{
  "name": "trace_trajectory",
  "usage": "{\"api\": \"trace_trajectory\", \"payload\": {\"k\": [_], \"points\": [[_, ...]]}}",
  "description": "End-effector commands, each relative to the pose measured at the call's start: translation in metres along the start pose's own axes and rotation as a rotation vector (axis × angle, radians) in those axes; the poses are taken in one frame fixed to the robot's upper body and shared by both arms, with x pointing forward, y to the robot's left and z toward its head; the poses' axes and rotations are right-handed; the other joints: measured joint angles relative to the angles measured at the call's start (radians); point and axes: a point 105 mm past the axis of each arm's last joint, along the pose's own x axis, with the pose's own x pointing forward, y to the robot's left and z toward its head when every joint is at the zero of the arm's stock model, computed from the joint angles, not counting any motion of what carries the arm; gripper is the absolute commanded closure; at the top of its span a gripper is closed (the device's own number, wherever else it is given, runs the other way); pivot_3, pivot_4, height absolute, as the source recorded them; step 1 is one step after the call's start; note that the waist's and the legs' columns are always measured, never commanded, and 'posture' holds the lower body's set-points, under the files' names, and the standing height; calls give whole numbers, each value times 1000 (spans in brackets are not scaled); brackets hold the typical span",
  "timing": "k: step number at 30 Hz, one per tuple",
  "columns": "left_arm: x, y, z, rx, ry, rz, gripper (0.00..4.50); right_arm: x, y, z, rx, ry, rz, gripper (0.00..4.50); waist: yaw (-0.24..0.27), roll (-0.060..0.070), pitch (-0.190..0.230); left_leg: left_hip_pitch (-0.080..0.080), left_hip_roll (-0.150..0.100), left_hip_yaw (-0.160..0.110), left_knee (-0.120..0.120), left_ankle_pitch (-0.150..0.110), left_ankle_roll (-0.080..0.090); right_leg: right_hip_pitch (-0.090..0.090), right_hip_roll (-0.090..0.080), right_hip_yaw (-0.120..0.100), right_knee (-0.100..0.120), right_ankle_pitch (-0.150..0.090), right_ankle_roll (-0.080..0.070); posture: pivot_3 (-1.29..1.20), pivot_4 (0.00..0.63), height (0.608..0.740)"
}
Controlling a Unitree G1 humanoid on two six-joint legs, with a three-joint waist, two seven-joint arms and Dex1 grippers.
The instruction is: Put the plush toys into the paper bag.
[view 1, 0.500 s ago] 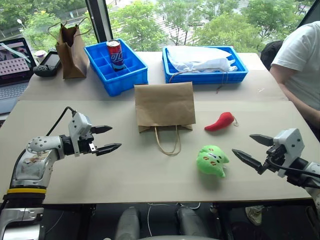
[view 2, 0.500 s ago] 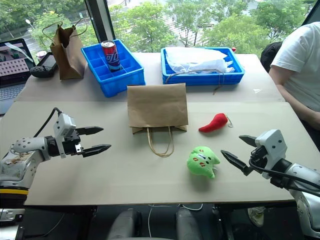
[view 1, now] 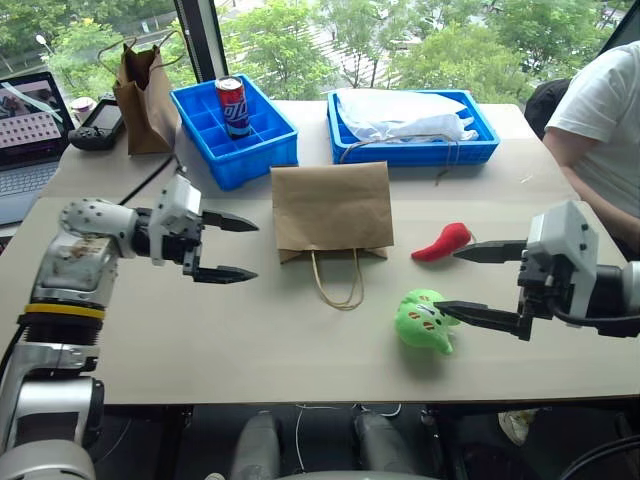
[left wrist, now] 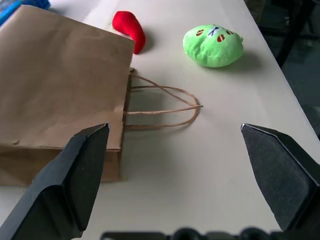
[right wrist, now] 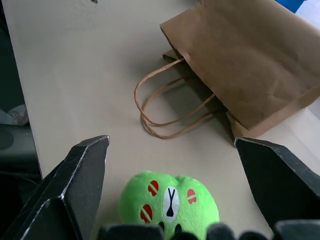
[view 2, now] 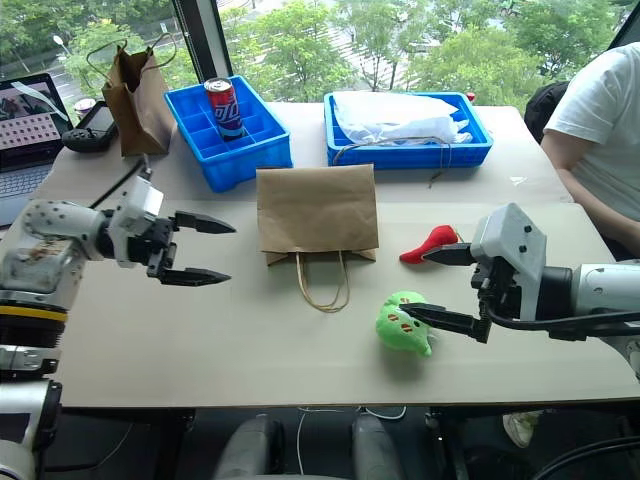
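The scene is bright with soft daylight that comes from the large window (view 1: 400, 40) behind the table (view 1: 250, 350). The trees outside look a little pale and overexposed. On the table the shadows are weak and diffuse; a soft one lies beside the green plush toy (left wrist: 214, 46) and a faint one under the handles of the paper bag (right wrist: 240, 65). The white plastic bag (view 1: 400, 115) in the blue tray is almost washed out. In the wrist views the near black fingers (left wrist: 75, 185) are sharp, and the table surface stays sharp too. No strong glare shows.
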Motion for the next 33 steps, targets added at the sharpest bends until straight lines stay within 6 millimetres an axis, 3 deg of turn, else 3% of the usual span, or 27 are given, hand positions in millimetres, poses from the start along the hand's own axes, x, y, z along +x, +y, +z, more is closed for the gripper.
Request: {"api": "trace_trajectory", "payload": {"k": [1,8,15,18,23,28,29,33], "points": [[26,7,11,243,65,-83,0,8,5,3,13,11,-11,18,5,0,0,-1,0,-1,1,0,0,0,0,0,0,0,0,0,150,715],[75,20,2,448,122,-175,0,20,14,3,40,13,-30,18,14,0,0,-3,-3,-4,3,0,0,1,0,0,-1,0,1,0,150,715],[106,34,0,539,145,-173,0,18,14,3,53,13,-104,18,16,-1,0,-4,-4,-6,3,0,1,1,0,0,0,0,1,0,150,715],[116,34,1,563,142,-192,625,16,11,0,51,26,-144,0,19,-1,0,-5,-5,-7,4,0,1,1,-1,1,-1,1,2,0,150,715],[122,37,12,572,92,-177,2506,13,8,-3,50,43,-178,0,19,-1,0,-5,-6,-10,4,0,1,1,0,0,0,1,3,0,150,715],[114,47,26,549,45,-126,4151,17,12,-7,74,45,-158,0,17,-1,0,-5,-6,-10,4,0,1,1,0,0,1,0,3,0,150,715],[111,51,32,531,21,-102,4364,18,14,-9,82,46,-148,0,17,-1,0,-5,-6,-11,4,0,1,1,0,0,1,0,3,0,150,715],[96,67,52,455,-50,-11,4364,25,24,-15,108,59,-105,0,17,-1,0,-6,-7,-12,4,0,1,1,0,0,2,0,3,0,150,715]]}}
